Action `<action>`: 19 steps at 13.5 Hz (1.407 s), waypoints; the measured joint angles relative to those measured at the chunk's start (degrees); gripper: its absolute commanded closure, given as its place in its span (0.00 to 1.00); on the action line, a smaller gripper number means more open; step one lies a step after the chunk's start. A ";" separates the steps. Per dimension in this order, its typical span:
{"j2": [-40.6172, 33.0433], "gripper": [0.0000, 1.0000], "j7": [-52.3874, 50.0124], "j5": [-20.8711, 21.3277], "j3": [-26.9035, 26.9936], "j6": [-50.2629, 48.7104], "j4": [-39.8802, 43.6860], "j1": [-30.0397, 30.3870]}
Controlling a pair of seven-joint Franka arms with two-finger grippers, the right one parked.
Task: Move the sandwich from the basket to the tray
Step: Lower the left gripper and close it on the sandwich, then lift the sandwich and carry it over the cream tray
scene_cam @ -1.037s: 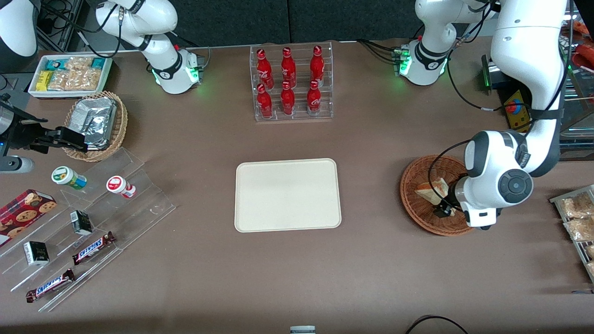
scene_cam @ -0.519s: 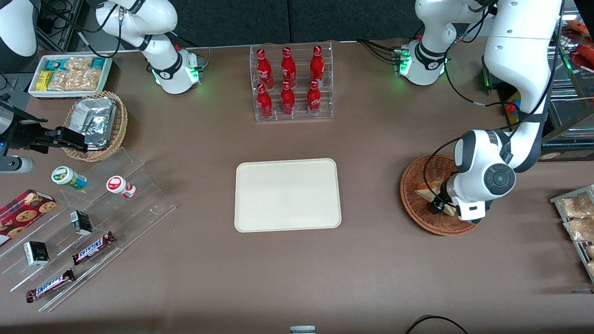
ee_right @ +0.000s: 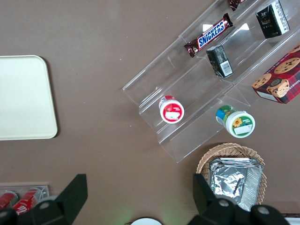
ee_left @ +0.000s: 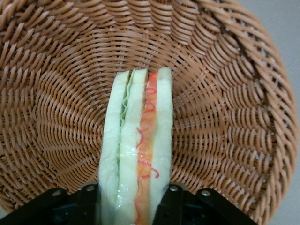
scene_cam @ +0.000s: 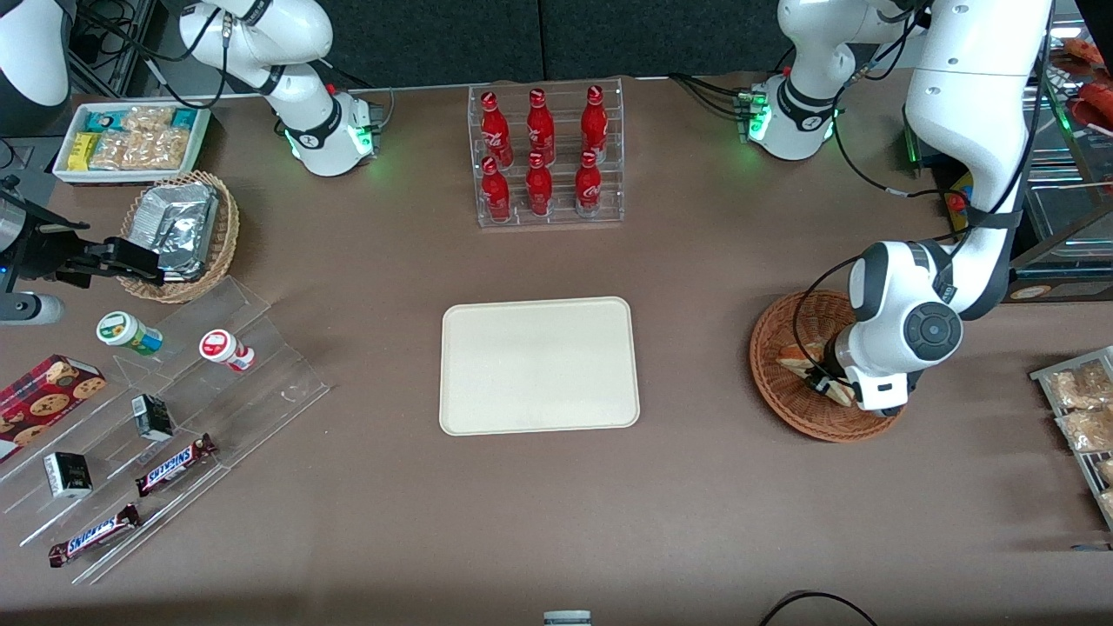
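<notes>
The sandwich [scene_cam: 795, 356], a white wedge with orange-red and green filling, lies in the reddish-brown wicker basket [scene_cam: 769, 382] toward the working arm's end of the table. My left gripper [scene_cam: 823, 382] is down inside the basket, with the arm's wrist covering most of it. In the left wrist view the sandwich [ee_left: 138, 136] stands on edge on the basket [ee_left: 225, 93] floor. The gripper [ee_left: 130, 206] has one black finger pressed against each bread face, so it is shut on the sandwich. The cream tray [scene_cam: 539, 365] lies bare at the table's middle.
A clear rack of red bottles [scene_cam: 543, 156] stands farther from the camera than the tray. A tan basket of foil packs [scene_cam: 178, 230], a snack box [scene_cam: 130, 139] and an acrylic stand with candy bars [scene_cam: 174, 409] are at the parked arm's end. Bagged snacks [scene_cam: 1083, 409] lie beside the basket.
The left arm has swung over the basket toward the tray side and come down, bringing the gripper onto the sandwich. The sandwich stays in the basket.
</notes>
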 measured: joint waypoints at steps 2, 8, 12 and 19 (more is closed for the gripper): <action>-2.07 0.91 0.04 0.02 -0.07 -2.37 1.32 -0.01; -6.76 0.91 -0.19 -0.58 -3.43 -25.96 21.17 -4.15; -5.70 0.91 -0.28 -1.09 -3.79 -26.68 24.82 -11.83; 6.65 0.90 -0.69 1.95 -3.86 -25.28 37.29 -26.47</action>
